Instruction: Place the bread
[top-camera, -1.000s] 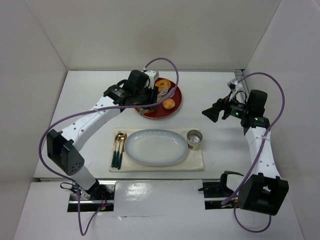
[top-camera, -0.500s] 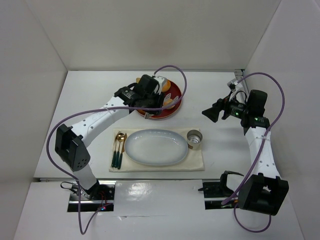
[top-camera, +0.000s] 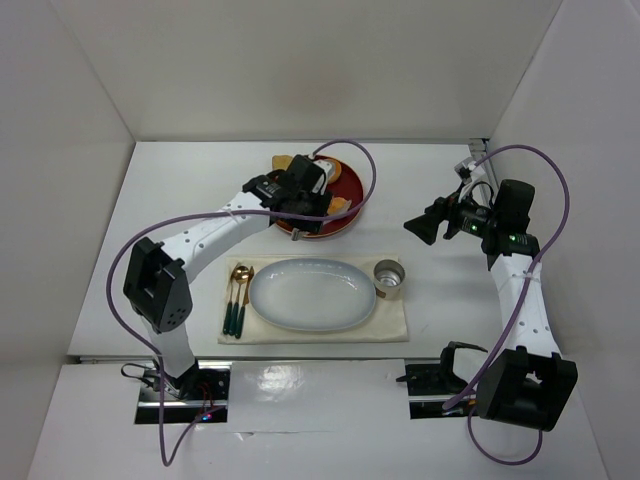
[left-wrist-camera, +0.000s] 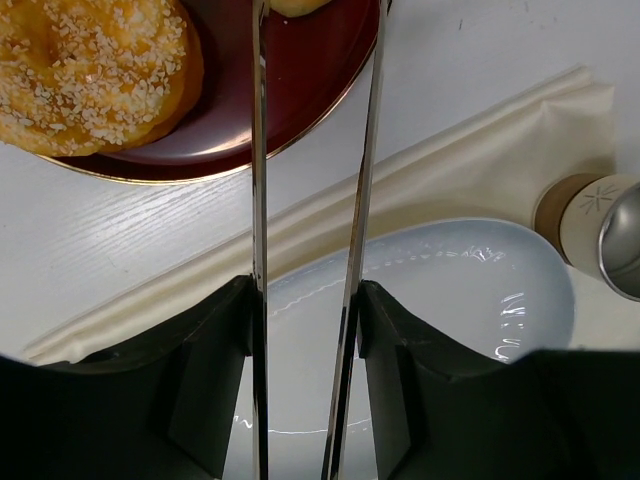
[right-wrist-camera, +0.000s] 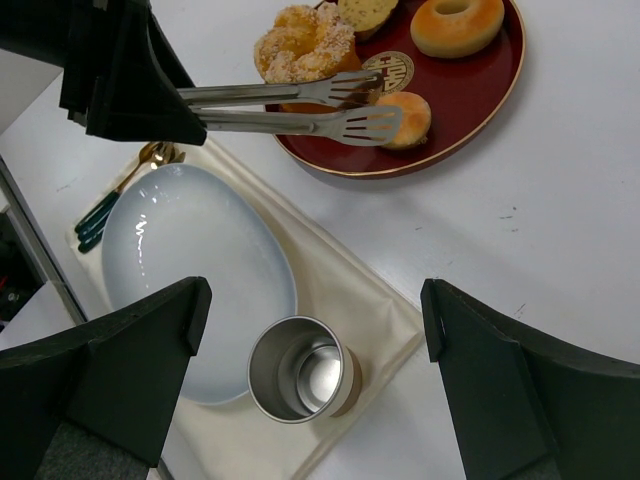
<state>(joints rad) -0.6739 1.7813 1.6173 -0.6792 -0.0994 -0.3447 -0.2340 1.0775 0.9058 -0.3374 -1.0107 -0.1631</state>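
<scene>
light: bright, even, from above | shadows: soft and faint | glare: on white plate and metal tongs | focus: left gripper near lens dark, slightly blurred

White table, red tray, cream placemat

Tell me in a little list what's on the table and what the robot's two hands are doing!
Left gripper: shut on tongs, over the red tray
Tongs: tips next to the bread
Bread: lying on the red tray
Right gripper: open, empty, off to the side
Plate: empty
Also there: cup, spoon
</scene>
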